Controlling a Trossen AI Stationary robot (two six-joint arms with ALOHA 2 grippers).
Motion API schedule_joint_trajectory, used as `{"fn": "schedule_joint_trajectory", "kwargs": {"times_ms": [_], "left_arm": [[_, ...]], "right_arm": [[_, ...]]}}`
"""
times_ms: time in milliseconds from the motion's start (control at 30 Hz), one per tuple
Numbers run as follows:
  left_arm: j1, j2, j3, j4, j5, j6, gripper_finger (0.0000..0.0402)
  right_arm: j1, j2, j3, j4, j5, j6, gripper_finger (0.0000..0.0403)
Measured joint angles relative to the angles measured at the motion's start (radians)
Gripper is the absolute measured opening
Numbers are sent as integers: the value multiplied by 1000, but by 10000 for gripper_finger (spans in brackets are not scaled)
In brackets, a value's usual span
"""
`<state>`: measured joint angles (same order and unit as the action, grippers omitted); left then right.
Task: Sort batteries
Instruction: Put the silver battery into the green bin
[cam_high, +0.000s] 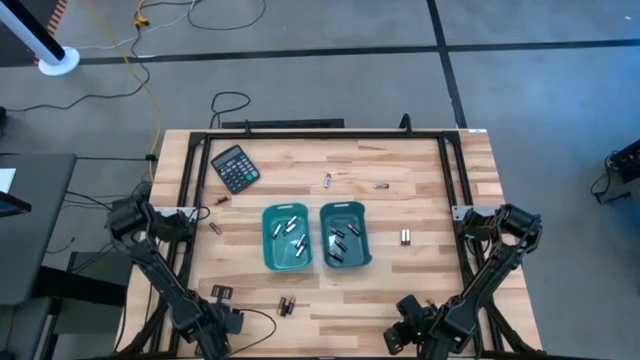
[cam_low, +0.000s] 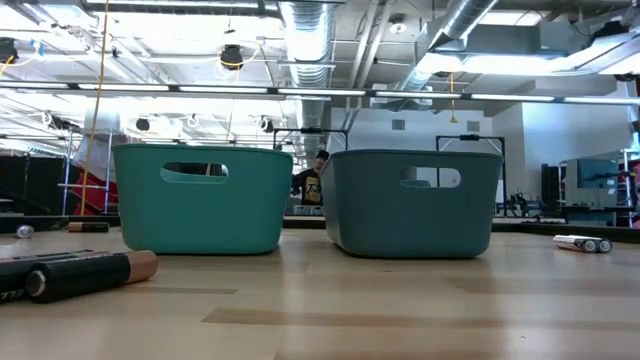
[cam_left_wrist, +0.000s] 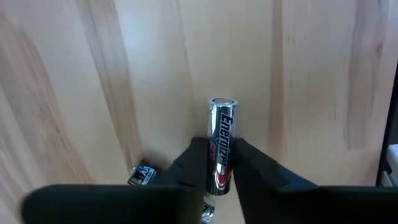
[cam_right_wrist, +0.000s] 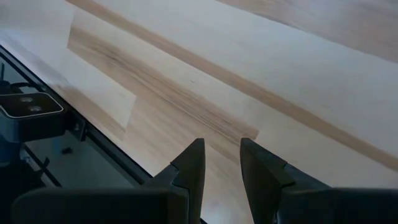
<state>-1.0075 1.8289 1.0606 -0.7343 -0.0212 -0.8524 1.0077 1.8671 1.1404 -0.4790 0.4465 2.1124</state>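
The left gripper (cam_left_wrist: 219, 163) sits low over the near-left part of the bench (cam_high: 420, 200), its fingers (cam_left_wrist: 194, 163) closed on a silvery battery (cam_left_wrist: 221, 140) that stands lengthwise between them, its metal end pointing away from the wrist. Another small cell (cam_left_wrist: 143, 174) lies on the wood just beside the left finger.

The right gripper (cam_right_wrist: 222, 163) hangs at the near-right edge of the bench, its fingers a narrow gap apart with nothing between them, only bare wood beneath.

Well ahead of both grippers, mid-bench, two teal bins (cam_high: 286, 237) stand side by side, each with several batteries (cam_high: 338, 240) inside. More cells lie loose: a dark copper-ended pair (cam_high: 287, 305) between the grippers, nearer the left one, a silvery pair (cam_high: 406, 237) ahead of the right gripper beside the right bin, and a few beyond the bins. A black calculator (cam_high: 235, 166) rests far ahead of the left gripper.
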Motion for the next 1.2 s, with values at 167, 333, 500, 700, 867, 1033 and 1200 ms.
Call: {"fn": "schedule_joint_trajectory", "kwargs": {"times_ms": [167,333,500,700,867,1033,1200], "left_arm": [[11,5,68,-74,-13,17,35],[49,9,172,-225,-95,37,35],[105,-20,295,-314,-185,55,35],[213,-106,377,-337,-365,106,35],[390,-184,384,-373,-409,134,35],[611,-198,381,-336,-393,342,35],[808,-126,336,-246,-248,492,35]], "right_arm": [[0,0,0,-1,0,-14,118],[0,0,0,1,0,-20,118],[0,1,0,26,0,-48,118],[-2,1,0,84,0,-102,118],[-9,1,0,98,0,-83,118],[-9,1,0,93,0,3,118],[-9,1,0,86,0,104,118]]}}
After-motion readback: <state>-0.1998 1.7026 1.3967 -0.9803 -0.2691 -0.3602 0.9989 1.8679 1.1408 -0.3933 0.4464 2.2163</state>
